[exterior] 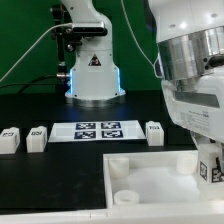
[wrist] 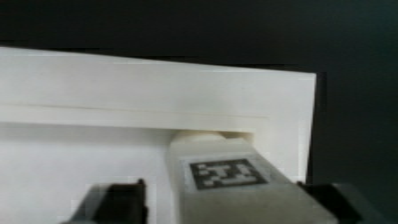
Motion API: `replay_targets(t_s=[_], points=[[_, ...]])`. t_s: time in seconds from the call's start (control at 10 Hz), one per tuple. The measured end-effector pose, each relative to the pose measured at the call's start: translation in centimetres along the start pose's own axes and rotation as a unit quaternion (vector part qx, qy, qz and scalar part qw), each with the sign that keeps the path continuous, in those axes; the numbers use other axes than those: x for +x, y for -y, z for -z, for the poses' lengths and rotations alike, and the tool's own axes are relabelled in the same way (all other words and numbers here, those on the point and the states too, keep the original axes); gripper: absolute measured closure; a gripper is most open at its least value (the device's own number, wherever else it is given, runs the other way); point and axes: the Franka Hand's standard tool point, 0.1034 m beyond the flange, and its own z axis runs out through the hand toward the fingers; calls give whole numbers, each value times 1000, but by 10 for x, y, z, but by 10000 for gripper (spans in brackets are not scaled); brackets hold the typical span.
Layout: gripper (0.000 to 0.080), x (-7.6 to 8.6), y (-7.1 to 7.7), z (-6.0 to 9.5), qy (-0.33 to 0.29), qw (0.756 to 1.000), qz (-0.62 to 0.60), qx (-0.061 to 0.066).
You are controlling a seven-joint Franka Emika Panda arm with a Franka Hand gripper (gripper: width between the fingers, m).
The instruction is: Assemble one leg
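Note:
My gripper (wrist: 226,208) is opening around the leg (wrist: 231,178), a white block with a black-and-white tag facing the wrist camera. Dark fingers (wrist: 121,205) stand on either side of it. The leg's far end points at a round socket (wrist: 215,133) near a corner of the white square panel (wrist: 107,95). In the exterior view the leg (exterior: 207,168) stands upright at the panel's (exterior: 160,190) near corner at the exterior view's right. The leg's lower end is hidden.
Three more legs lie on the black table: two at the exterior view's left (exterior: 10,139) (exterior: 37,137) and one (exterior: 154,131) right of the marker board (exterior: 97,130). The panel shows round sockets (exterior: 118,165) (exterior: 125,197). The robot base (exterior: 93,70) stands behind.

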Motion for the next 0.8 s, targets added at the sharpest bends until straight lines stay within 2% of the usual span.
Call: replay_targets(t_s=[0.1,0.2,0.3,0.5,0.7,0.8], points=[[270,1,-2,-1,-3,998,63,-5],[171,4,-5,-4,-6,988,156,-13],[156,7,-4,-2,-6,971,239,-21],[151,9,-4,-3,-6,948,317,-22],[150,11,-4,-2,-7,904,426,-25],[150,10,-4,-2,-10,868,495,-32]])
